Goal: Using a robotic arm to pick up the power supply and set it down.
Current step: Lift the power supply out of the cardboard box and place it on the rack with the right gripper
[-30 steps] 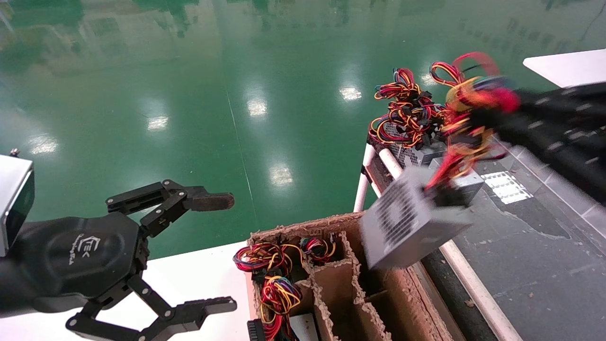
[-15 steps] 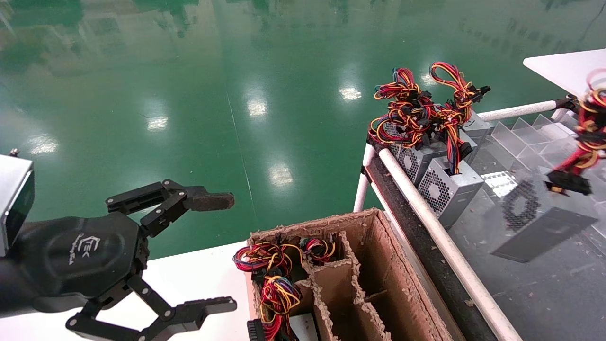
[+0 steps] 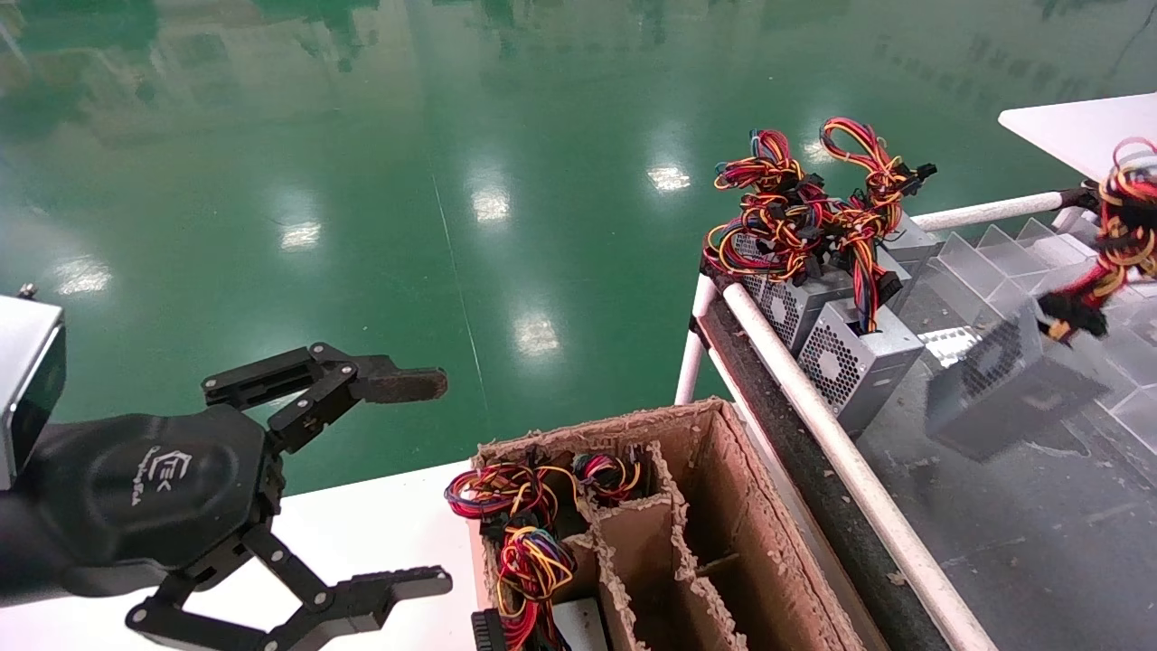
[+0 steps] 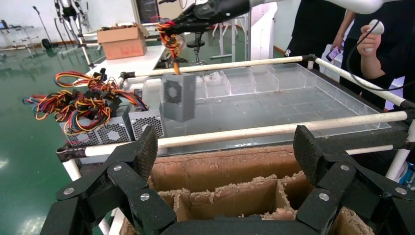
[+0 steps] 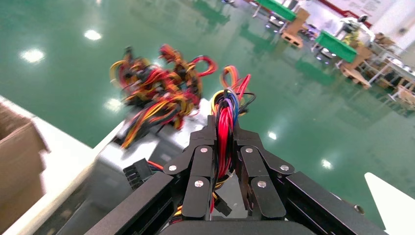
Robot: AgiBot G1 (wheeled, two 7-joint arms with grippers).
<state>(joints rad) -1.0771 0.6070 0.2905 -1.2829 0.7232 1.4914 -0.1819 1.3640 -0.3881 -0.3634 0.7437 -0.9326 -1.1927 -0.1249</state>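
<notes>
A grey power supply [image 3: 999, 384] hangs by its wire bundle [image 3: 1125, 212] above the clear tray [image 3: 1039, 542] at the right, tilted and touching nothing. In the left wrist view the same power supply [image 4: 178, 96] dangles under my right gripper [image 4: 172, 25]. The right wrist view shows my right gripper [image 5: 225, 128] shut on the red, blue and black wires [image 5: 226, 105]; the grey box [image 5: 115, 171] is blurred below it. My left gripper [image 3: 443, 481] stands open at the lower left with nothing between its fingers, beside the cardboard box [image 3: 723, 506].
The divided cardboard box holds wire bundles [image 3: 515, 506] in its left cells. At least three more power supplies [image 3: 850, 362] with tangled wires sit at the tray's far corner behind a white pipe rail [image 3: 813, 407]. People [image 4: 377, 39] stand beyond the tray.
The hanging power supply swung from above the cardboard box to the right, over the tray, and came down slightly. The left arm has not moved.
</notes>
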